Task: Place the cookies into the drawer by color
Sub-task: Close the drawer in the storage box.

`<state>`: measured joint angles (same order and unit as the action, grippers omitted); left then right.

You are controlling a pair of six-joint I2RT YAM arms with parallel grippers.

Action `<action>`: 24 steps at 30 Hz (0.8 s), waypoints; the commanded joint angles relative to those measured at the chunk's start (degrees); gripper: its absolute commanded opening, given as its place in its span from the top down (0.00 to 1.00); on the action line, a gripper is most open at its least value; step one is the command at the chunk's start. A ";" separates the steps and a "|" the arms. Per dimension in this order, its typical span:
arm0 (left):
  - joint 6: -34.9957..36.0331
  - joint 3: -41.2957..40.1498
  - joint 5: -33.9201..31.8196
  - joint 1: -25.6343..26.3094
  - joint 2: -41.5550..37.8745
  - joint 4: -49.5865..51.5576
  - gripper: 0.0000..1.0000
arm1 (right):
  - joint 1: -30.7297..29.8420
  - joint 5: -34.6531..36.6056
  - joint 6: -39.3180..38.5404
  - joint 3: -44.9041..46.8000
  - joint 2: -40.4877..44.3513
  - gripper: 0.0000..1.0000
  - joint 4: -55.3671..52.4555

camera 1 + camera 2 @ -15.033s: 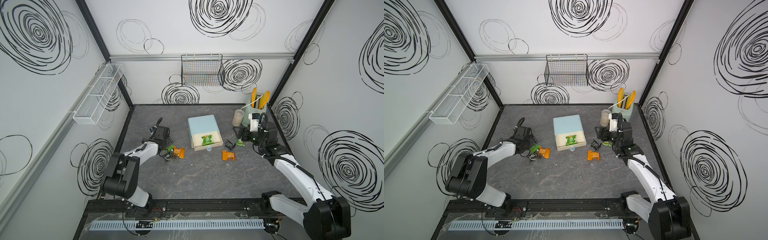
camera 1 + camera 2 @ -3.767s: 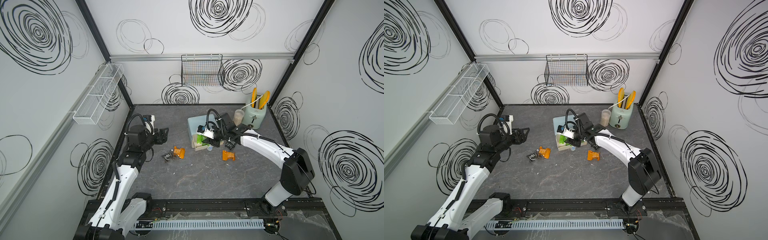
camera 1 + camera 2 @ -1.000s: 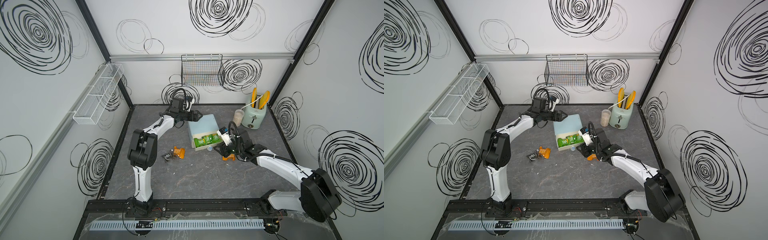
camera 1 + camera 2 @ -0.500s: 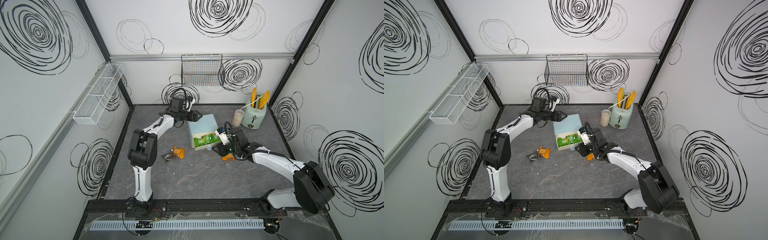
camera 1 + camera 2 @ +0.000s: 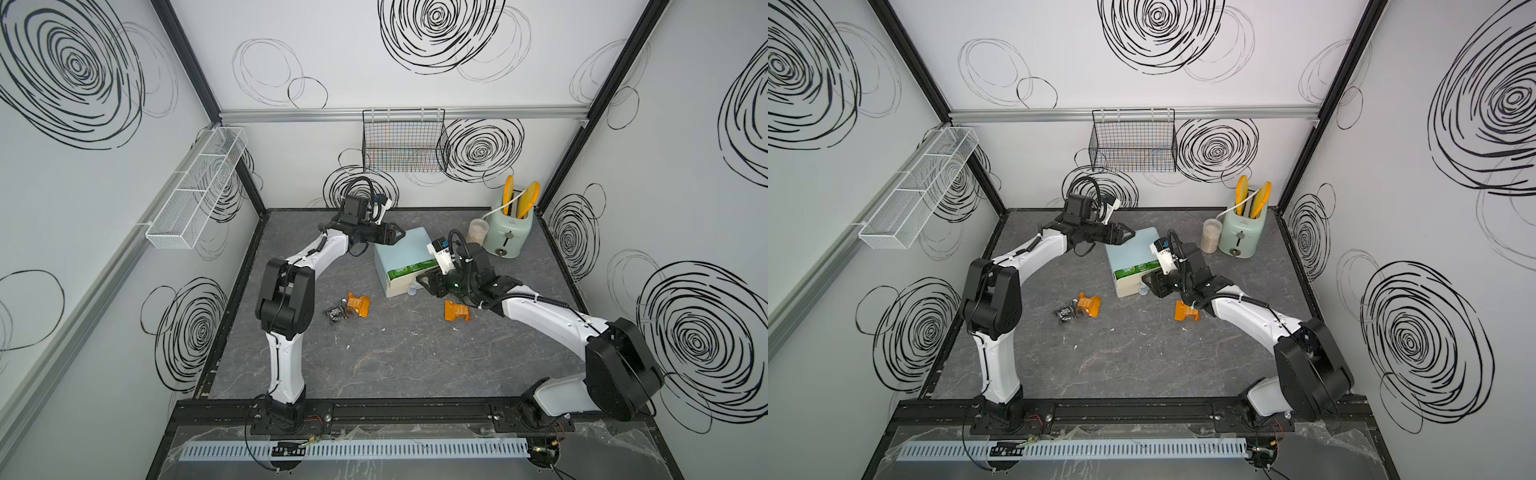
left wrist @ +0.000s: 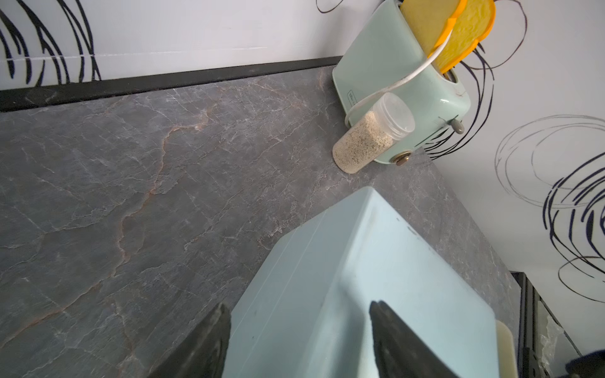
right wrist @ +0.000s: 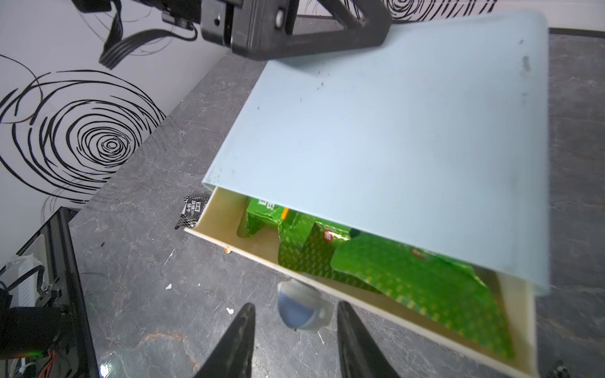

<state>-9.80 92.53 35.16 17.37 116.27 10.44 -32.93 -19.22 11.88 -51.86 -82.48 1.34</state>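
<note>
The drawer (image 5: 401,255), a pale-blue chest, stands mid-table with its top drawer (image 7: 229,242) part open and green cookies (image 7: 393,271) inside. My right gripper (image 7: 295,305) is open, its fingers either side of the round knob (image 7: 299,311) with a gap on each side. My left gripper (image 6: 298,304) reaches in level and is part open at the chest's back left corner (image 6: 294,294). An orange cookie (image 5: 358,304) and a black one (image 5: 337,312) lie left of the chest. Another orange cookie (image 5: 456,311) lies by my right arm.
A mint toaster (image 5: 508,237) with a small jar (image 5: 478,230) beside it stands at the back right corner. A wire basket (image 5: 405,141) hangs on the back wall and a white rack (image 5: 195,187) on the left wall.
My right gripper has come in to the knob, the drawer has slid in a little, and its jaws have narrowed around the knob. The left jaws have narrowed a little at the chest's corner.
</note>
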 commanded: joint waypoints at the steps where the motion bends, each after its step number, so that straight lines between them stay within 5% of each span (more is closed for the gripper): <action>1: 0.40 1.34 3.20 1.32 0.71 0.90 0.28 | 0.05 1.82 -0.05 -2.36 -2.13 0.59 2.45; 10: 0.46 2.17 4.29 1.70 1.49 1.34 0.29 | 0.03 2.72 1.73 -3.44 -5.07 0.60 6.42; 19: 0.75 2.65 4.33 2.10 1.50 2.91 0.31 | -0.02 3.89 3.25 -3.26 -6.14 0.50 9.49; 24: -0.26 2.39 -2.62 1.65 -0.96 3.28 0.20 | 0.03 3.05 2.32 -1.48 -3.20 0.46 9.85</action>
<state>-10.00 93.69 35.35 18.57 117.10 12.91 -32.93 -16.53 14.55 -53.87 -87.81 7.33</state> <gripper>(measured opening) 0.791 0.539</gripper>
